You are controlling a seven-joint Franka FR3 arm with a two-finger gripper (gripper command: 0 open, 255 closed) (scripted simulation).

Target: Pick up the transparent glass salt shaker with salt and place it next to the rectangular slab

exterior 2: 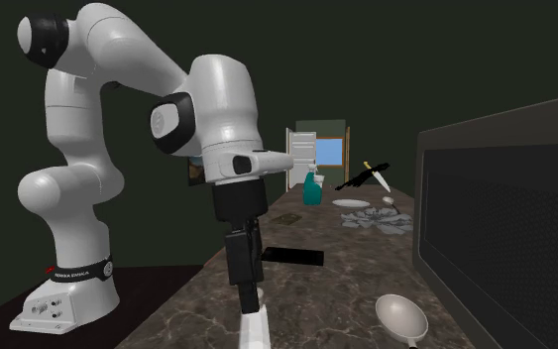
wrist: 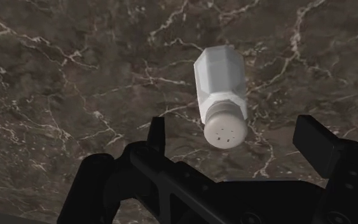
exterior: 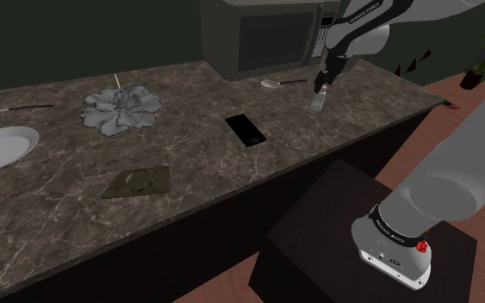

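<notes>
Salt shaker [wrist: 220, 95], drawn plain white with a dotted cap, stands upright on the dark marbled counter [wrist: 75, 76], straight below the gripper [wrist: 233, 133]. The fingers [wrist: 157, 137] stand wide apart, one on each side of the cap, and touch nothing, so the hand is open and empty. In the wrist view the cap sits a little nearer one finger than the other, but well inside the gap. The line-up looks good enough to go down.

The step in hand looks like the descent to grasp. To do it well, lower the hand straight, without tilting, until the pads are past the cap and flank the wider body, then close slowly. A grip on the narrow cap could slip or tip the shaker. The body has flat facets, which should seat the pads more firmly. Centring a touch first would keep either finger from pushing the shaker sideways as they close.

Further out, in the shoulder view, a spoon [exterior: 271, 83] lies near the shaker in front of the microwave [exterior: 266, 39], clear of the way down. The slab [exterior: 246, 130], flat and black, lies on the counter toward that view's left of the shaker, well apart from it. Once lifted, the shaker should travel upright and be set down just beside the slab, not on it.
</notes>
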